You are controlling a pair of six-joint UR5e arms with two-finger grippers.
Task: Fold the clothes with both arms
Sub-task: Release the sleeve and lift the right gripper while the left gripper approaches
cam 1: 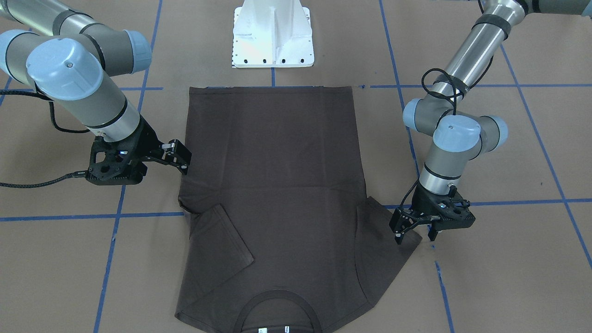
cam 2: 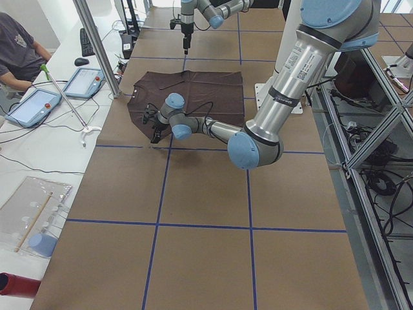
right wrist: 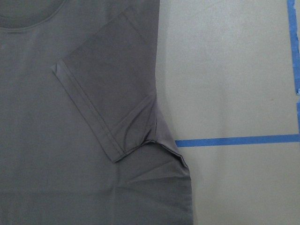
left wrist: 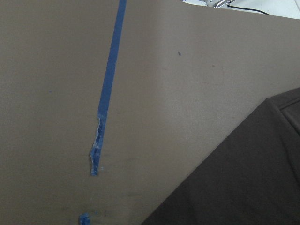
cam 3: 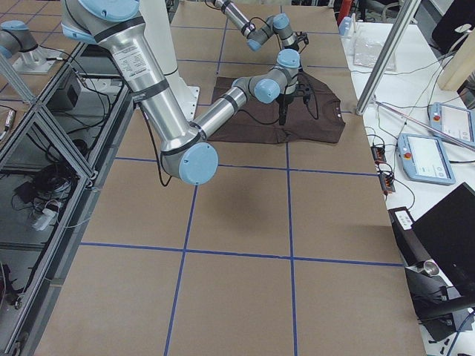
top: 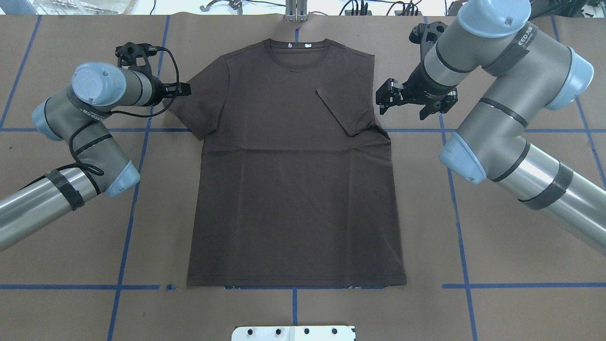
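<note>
The dark brown T-shirt (top: 293,189) lies flat on the brown paper, collar and white neck labels (top: 289,45) at the far end. One sleeve (top: 343,111) is folded in onto the chest; the right wrist view shows it (right wrist: 112,84) from above. The other sleeve (top: 199,104) is spread out. My left gripper (cam 1: 415,238) is open and low over that sleeve's outer end, one finger over the cloth and one over the paper. My right gripper (cam 1: 186,161) is open and empty, just off the shirt's side edge near the folded sleeve's armpit.
The white pedestal base (cam 1: 273,37) stands just past the shirt's hem. Blue tape lines (top: 132,189) cross the paper. In the left side view a seated person (cam 2: 19,51), tablets and a slanted metal pole (cam 2: 97,45) are along the left table edge.
</note>
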